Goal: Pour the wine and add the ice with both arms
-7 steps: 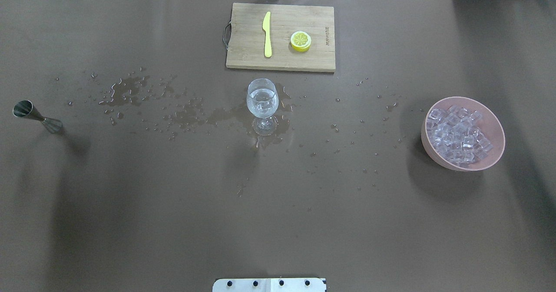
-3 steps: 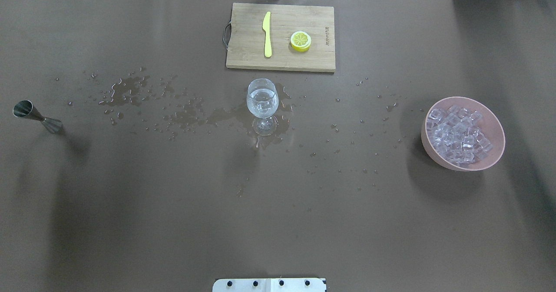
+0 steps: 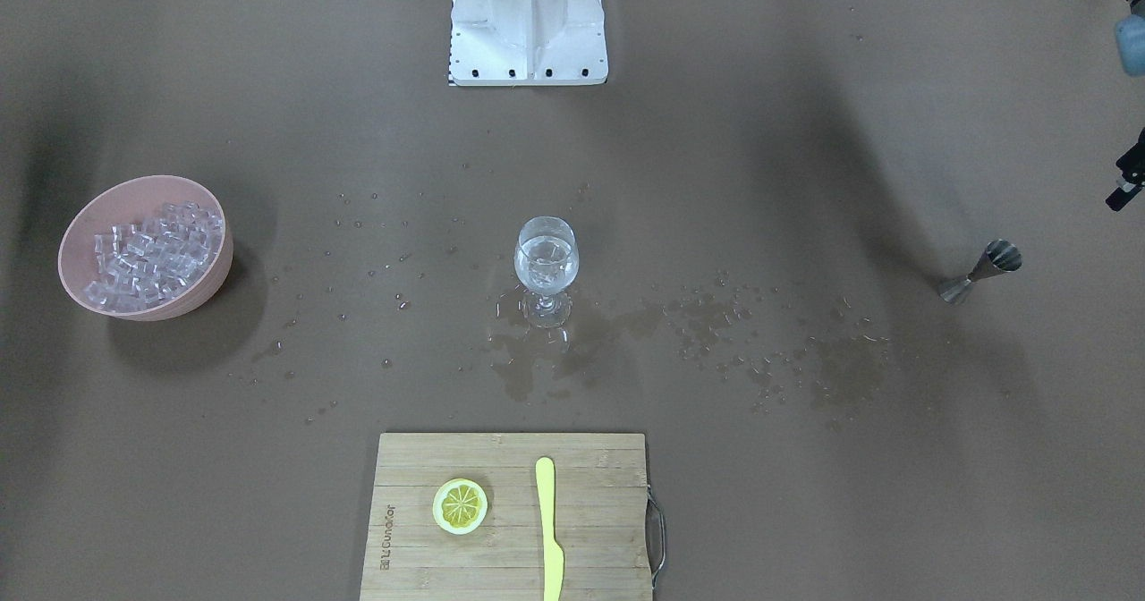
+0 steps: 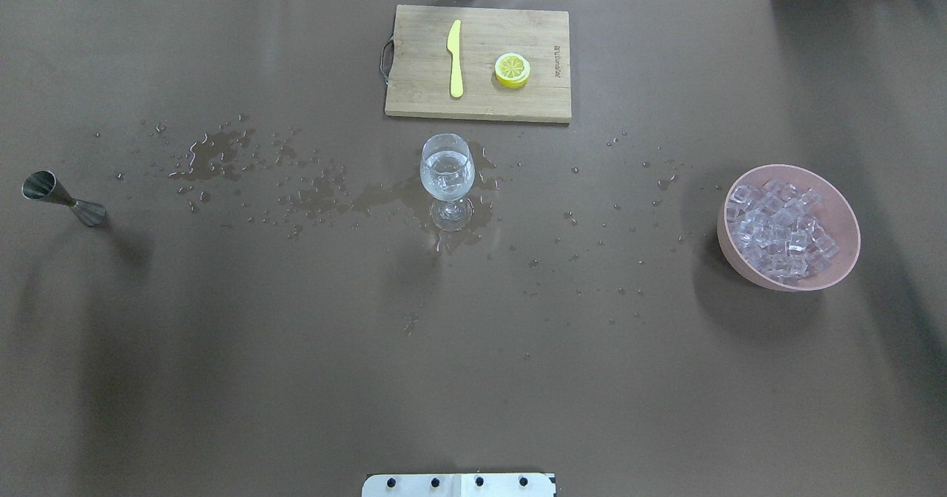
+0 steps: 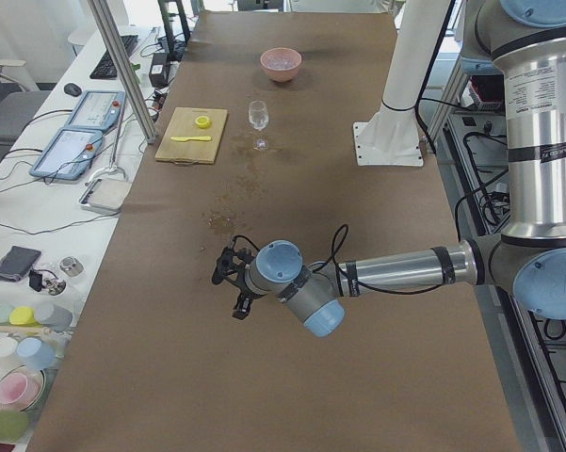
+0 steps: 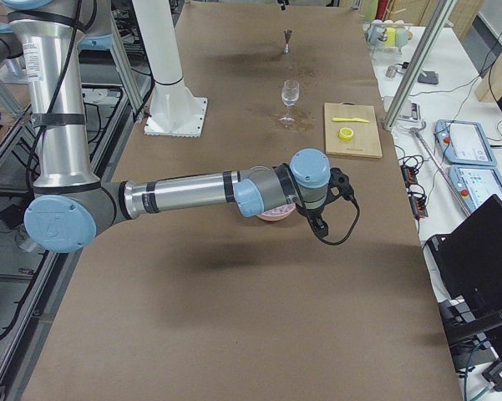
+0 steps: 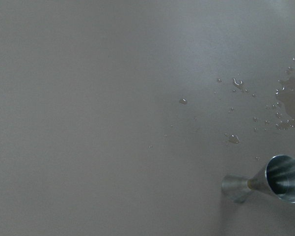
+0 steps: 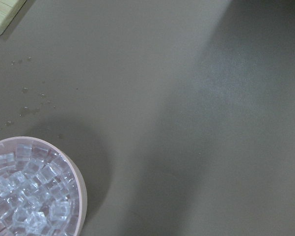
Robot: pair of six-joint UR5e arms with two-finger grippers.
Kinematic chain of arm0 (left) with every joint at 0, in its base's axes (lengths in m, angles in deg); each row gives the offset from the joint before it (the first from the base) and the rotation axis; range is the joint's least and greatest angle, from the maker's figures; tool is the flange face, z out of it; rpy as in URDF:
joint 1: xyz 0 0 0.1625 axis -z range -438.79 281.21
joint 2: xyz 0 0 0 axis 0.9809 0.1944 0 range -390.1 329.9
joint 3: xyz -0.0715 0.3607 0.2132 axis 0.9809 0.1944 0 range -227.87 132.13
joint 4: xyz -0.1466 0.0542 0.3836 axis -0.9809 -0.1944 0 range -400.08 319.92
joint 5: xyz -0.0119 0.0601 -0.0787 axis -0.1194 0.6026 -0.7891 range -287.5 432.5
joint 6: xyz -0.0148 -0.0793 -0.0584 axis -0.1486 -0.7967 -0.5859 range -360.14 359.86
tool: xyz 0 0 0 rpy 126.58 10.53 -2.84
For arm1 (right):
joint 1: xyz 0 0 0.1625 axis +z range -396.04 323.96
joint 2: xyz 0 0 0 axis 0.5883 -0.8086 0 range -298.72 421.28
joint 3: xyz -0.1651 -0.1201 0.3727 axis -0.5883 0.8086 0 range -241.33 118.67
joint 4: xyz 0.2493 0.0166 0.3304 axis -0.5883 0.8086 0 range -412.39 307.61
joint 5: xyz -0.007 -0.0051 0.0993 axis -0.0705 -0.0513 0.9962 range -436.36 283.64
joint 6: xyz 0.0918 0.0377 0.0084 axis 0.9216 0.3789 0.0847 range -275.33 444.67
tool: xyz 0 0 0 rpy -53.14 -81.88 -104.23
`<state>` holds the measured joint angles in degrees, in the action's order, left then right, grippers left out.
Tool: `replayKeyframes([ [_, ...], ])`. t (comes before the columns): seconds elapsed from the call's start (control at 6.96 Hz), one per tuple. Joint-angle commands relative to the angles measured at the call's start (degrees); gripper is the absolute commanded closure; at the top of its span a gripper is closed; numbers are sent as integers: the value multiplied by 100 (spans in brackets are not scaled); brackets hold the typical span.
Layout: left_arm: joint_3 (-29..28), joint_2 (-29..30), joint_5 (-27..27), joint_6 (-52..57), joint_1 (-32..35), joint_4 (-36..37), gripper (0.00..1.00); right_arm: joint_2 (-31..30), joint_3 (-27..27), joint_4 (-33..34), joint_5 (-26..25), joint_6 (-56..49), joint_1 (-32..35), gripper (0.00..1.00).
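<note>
Brown table (image 4: 473,379) looks as before. Clear ice (image 8: 24,196) fills the bowl (image 4: 727,249) near the right gripper (image 6: 321,219). Opening of right and left gripper (image 5: 234,282): both fully open.

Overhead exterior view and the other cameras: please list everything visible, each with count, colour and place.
wine glass: one, clear, upright at the middle of the table.
wine: small amount, colourless, inside the glass.
jigger: one, silver, table's left end.
spilled drops: many, clear, around the glass and toward the jigger.
bowl: one, pink, table's right end.
ice: many cubes, clear, heaped in the bowl.
cutting board: one, wooden, far middle edge.
knife: one, yellow, on the board.
lemon slice: one, yellow, on the board beside the knife.
pedestal: one, white, near edge.
left arm: one, silver-grey with blue caps, near the jigger.
right arm: one, same colours, near the bowl.
</note>
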<state>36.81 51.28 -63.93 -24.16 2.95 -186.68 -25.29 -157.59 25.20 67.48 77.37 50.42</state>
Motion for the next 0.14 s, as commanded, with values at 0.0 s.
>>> replayKeyframes([
  [0.0,-249,18,125,-33,0,-184,1,0,-6,-7,12,0,3,0],
])
